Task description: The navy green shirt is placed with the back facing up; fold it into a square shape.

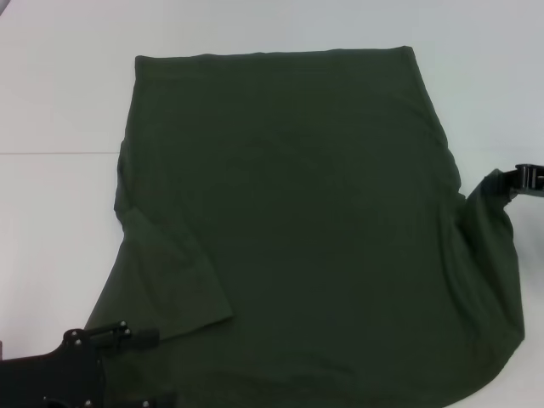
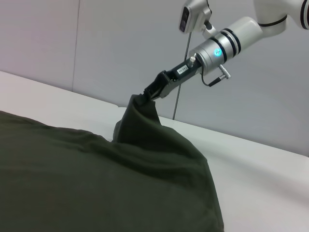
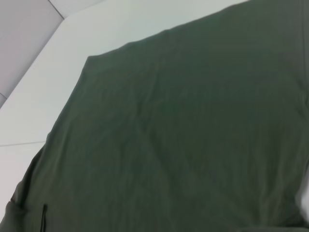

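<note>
Olive-green cotton, the short-sleeved shirt [image 1: 289, 229] lies back-up across my white worktop [image 1: 51, 102], its left sleeve already folded inward. My right gripper [image 2: 143, 98], jaws clamped on the right sleeve, lifts it clear, I judge to fold it over. The left gripper [image 1: 127, 333] waits at the near edge, jaws unreadable. No lettering shows.

Plain dark olive-green shirt [image 1: 289, 229], white table [image 1: 51, 93]

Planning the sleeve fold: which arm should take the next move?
Right, probably. The right gripper is shut on the navy green shirt at its right edge, lifting it. The left gripper sits near the near-left corner.
</note>
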`<action>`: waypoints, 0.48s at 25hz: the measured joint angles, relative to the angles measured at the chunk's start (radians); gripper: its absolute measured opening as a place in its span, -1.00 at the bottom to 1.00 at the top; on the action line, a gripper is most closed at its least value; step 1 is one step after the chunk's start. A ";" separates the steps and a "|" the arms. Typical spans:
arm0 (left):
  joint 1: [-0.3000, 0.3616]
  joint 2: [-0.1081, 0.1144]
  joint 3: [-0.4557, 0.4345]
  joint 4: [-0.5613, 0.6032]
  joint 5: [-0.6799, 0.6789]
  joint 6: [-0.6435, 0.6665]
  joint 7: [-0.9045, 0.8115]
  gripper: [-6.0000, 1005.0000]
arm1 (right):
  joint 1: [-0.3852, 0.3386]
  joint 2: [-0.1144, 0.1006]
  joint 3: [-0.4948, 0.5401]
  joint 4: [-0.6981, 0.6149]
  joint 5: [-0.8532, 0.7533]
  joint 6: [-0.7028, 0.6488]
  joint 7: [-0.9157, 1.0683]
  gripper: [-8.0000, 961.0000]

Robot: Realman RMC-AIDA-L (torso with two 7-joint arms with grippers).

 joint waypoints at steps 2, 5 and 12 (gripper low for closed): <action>0.000 0.000 0.000 0.000 0.000 -0.001 0.000 0.68 | 0.006 0.002 -0.001 -0.006 0.000 0.002 -0.001 -0.88; -0.001 0.000 0.000 0.000 0.000 -0.002 0.000 0.68 | 0.021 0.011 -0.008 -0.008 0.001 0.002 -0.005 -0.87; -0.002 -0.001 0.000 0.000 0.000 -0.005 -0.001 0.68 | 0.067 0.052 -0.112 -0.001 0.001 -0.023 -0.017 -0.85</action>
